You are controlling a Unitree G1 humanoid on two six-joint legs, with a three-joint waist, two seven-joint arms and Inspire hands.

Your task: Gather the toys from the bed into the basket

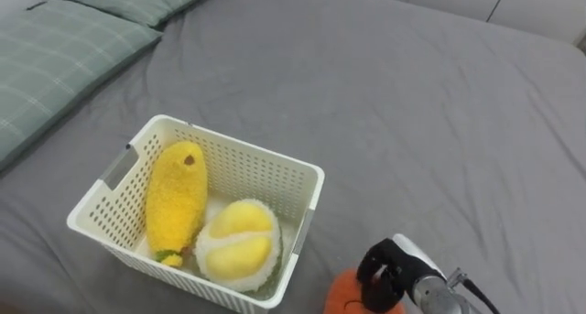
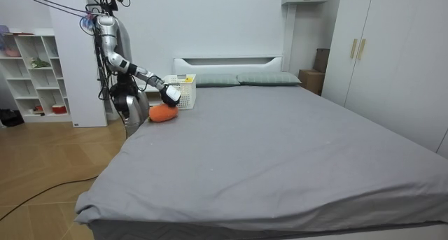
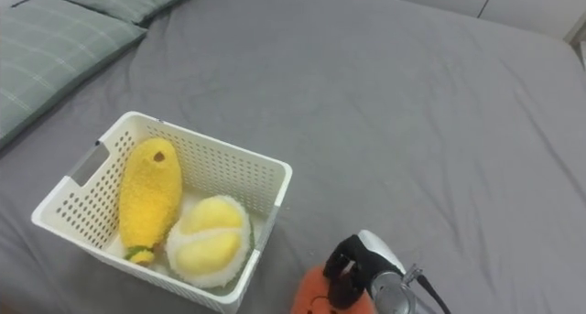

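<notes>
A white slotted basket (image 1: 229, 145) stands on the grey bed (image 1: 412, 122) and holds two plush toys: a long yellow one (image 1: 176, 200) and a round pale-yellow one (image 1: 238, 243). Just right of the basket's near corner lies an orange plush toy (image 1: 343, 297), partly cut off by the bottom edge. My right hand (image 1: 389, 268) comes in from the lower right, with its dark fingers curled over the top of the orange toy. In the room view I stand at the bed's side near the headboard, with the right hand (image 2: 171, 95) over the orange toy (image 2: 161, 113) next to the basket (image 2: 185, 91).
Green checked pillows (image 1: 64, 48) lie at the head of the bed, left of the basket. A wide stretch of grey sheet spreads to the right. In the room view a shelf unit (image 2: 31, 72) stands behind me and a wardrobe (image 2: 392, 58) on the far side.
</notes>
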